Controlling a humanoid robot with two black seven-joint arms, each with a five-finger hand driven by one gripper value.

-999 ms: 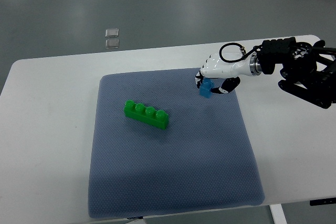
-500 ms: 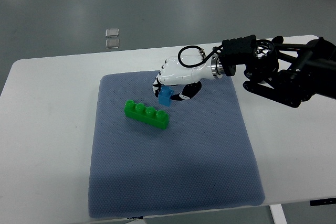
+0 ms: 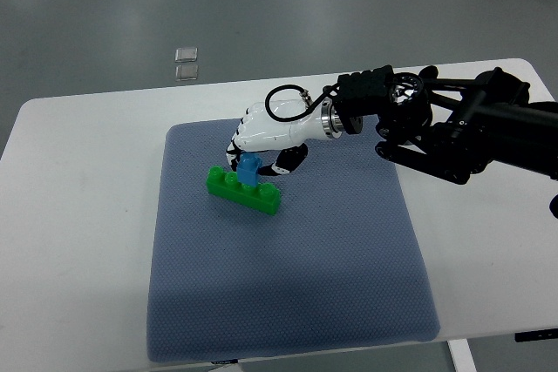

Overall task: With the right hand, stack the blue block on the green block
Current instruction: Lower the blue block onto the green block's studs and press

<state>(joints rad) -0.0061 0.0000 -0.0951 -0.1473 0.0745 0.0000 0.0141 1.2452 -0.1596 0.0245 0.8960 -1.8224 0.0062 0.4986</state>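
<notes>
A long green block [image 3: 247,192] with several studs lies on the blue-grey mat [image 3: 288,294], left of its middle. My right hand [image 3: 253,156], white with dark finger joints, reaches in from the right and is shut on a small blue block [image 3: 249,172]. The blue block is upright and its underside touches the top of the green block near the middle studs. The hand sits just behind and above the green block. The left arm does not show.
The mat lies on a white table [image 3: 78,215]. The right arm's black forearm [image 3: 453,128] spans the table's back right. Two small square plates [image 3: 186,63] lie on the grey floor beyond the table.
My right hand has carried the blue block left from the mat's back right edge to the top of the green block. The green block has not moved.
</notes>
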